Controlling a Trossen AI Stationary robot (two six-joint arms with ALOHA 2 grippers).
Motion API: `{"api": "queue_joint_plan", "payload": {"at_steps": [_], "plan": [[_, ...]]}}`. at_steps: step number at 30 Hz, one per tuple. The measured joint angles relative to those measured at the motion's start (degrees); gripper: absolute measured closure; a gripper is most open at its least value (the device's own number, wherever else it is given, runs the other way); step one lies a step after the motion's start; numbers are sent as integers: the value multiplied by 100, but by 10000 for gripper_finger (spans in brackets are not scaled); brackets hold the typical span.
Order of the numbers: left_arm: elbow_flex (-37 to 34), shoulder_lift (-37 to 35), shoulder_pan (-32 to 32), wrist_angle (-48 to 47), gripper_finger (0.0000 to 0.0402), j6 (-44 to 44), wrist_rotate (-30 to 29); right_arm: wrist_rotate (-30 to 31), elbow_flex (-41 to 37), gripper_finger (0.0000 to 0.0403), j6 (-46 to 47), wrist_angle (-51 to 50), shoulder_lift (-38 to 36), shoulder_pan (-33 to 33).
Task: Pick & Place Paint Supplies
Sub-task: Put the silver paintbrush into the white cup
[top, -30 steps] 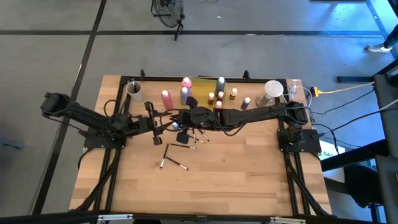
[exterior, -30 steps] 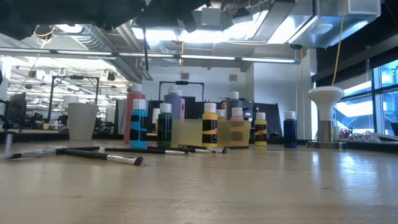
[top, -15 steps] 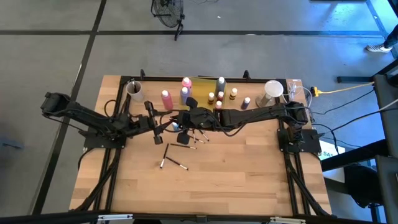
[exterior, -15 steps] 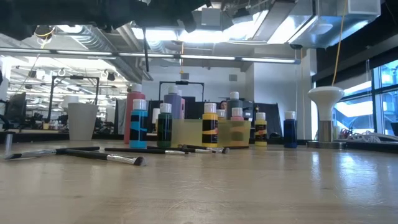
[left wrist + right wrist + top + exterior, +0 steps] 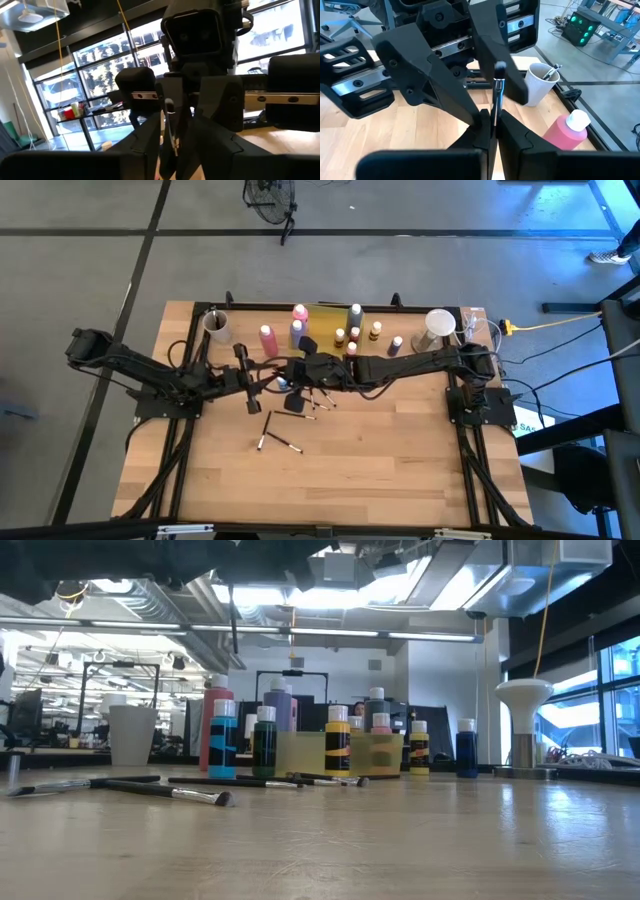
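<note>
Pale wood table (image 5: 400,450) carries everything, with both dark arms meeting above its middle. The right gripper (image 5: 490,122) is clamped on a thin brush (image 5: 498,90), holding it upright in the air between the two hands. The left gripper (image 5: 172,137) faces it, its fingers having drawn in around the same brush over the last second; whether they grip it yet I cannot tell. It looks like a handover. More brushes (image 5: 280,442) lie loose near the small paint bottles (image 5: 355,335).
</note>
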Motion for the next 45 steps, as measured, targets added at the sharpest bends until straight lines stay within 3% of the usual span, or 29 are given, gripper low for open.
{"api": "queue_joint_plan", "payload": {"at_steps": [10, 14, 24, 31, 39, 45], "plan": [[0, 0, 0, -11, 387, 86, -100, 13, 0, 387, -116, 85, 29, -2], [0, 0, 0, -20, 389, 90, -116, 7, 0, 384, -130, 76, 31, -4], [0, 2, 0, -39, 393, 198, -127, -2, 0, 329, -45, 40, 33, -2], [0, 2, 0, -35, 393, 235, -136, 29, 0, 258, -50, -169, 33, 35], [0, -306, -17, -414, 393, 198, -337, 1713, 0, 157, 107, -173, 38, 259], [0, -1154, -17, -1562, 393, -1, -510, 1923, 0, 127, 98, -191, 38, 476]]}}
